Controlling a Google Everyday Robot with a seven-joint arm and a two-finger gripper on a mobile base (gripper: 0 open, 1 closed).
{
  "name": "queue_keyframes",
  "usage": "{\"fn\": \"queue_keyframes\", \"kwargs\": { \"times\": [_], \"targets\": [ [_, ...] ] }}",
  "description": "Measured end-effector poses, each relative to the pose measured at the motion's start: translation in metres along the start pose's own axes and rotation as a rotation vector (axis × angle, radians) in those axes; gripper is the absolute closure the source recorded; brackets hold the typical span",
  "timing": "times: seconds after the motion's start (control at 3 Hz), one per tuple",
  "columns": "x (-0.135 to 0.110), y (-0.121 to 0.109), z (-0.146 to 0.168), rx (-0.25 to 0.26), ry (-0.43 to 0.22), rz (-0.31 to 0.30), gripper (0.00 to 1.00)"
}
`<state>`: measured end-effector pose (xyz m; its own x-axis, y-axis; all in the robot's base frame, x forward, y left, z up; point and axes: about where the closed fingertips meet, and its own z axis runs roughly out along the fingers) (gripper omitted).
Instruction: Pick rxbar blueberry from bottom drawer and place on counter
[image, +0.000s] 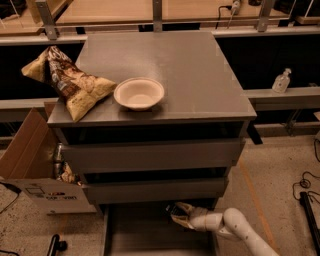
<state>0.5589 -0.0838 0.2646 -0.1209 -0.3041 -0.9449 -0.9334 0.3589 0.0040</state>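
Grey drawer cabinet seen from above and in front. Bottom drawer is pulled out, flat grey floor showing, thin side walls on the L and R. White robot arm comes in from the lower right. The gripper sits at the back right of the bottom drawer, just under the middle drawer front, low over the drawer floor. Gripper wide or closed? Can't tell, it's in shadow. Rxbar blueberry: can't make it out. Nothing dark and flat shows on the lit part of the drawer floor, and the spot at the gripper is too dim to read.

Counter holds a tan-and-brown chip bag at the left edge, partly overhanging, and a pale bowl just beside it near the front, upright. Rest of counter is bare grey.

Top drawer front and middle one are both shut. Open cardboard box stands on the floor left of the cabinet with stuff inside. Clear pump bottle sits on a ledge to the right, and the pale wooden table is behind.
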Motion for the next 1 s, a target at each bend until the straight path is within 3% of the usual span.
{"fn": "queue_keyframes", "kwargs": {
  "times": [0.33, 0.67, 1.0],
  "targets": [
    [0.012, 0.042, -0.01, -0.127, -0.021, -0.004, 1.0],
    [-0.009, 0.065, -0.037, -0.174, -0.033, -0.117, 1.0],
    [-0.05, 0.075, -0.073, -0.144, -0.02, -0.243, 1.0]
  ]
}}
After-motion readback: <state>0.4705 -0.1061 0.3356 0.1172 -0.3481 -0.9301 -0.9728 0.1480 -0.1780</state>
